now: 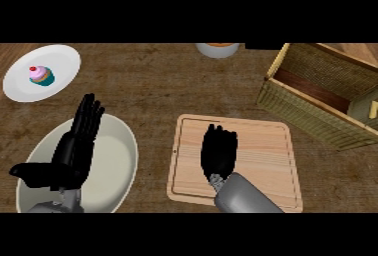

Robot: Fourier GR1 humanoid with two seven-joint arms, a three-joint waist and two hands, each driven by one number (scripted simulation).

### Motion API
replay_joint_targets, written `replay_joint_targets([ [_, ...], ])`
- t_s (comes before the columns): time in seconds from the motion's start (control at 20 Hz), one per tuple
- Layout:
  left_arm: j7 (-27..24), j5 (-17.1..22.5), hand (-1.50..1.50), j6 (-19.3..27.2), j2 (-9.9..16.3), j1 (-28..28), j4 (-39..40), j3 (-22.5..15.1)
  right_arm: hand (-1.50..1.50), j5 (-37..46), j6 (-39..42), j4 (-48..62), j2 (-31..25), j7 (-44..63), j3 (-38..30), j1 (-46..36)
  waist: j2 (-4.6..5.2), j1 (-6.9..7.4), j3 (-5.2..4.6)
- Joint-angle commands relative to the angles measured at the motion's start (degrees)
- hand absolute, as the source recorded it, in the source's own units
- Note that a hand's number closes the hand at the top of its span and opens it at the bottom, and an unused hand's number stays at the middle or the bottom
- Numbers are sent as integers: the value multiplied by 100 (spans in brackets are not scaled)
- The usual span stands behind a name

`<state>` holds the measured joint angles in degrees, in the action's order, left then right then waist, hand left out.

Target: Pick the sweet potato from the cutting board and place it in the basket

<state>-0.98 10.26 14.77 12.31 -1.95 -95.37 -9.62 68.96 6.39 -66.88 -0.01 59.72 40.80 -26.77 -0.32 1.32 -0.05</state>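
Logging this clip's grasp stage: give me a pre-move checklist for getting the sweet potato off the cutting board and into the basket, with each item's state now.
1. Right hand over the cutting board: ok, it lies above the board's left half.
2. Sweet potato visible: cannot tell, none shows on the board; the hand may be hiding it.
3. Grasp closed on it: cannot tell, the fingers point away and what is under them is hidden.
4. Basket open to receive: ok, its top is open, up and to the right of the board.
5. Left hand out of the way: ok, open over the large white bowl, left of the board.
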Motion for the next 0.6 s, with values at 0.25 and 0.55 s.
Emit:
replay_joint_targets([
  [0.25,35,-132,0,-13,-176,-271,72,-228,150,-1475,-1253,1770,0,-26,-1742,-1660,172,305,17],
  [0.55,-9,-39,0,-49,-99,-353,242,68,150,-1852,-2373,1834,0,27,-1605,-2462,112,234,10],
])
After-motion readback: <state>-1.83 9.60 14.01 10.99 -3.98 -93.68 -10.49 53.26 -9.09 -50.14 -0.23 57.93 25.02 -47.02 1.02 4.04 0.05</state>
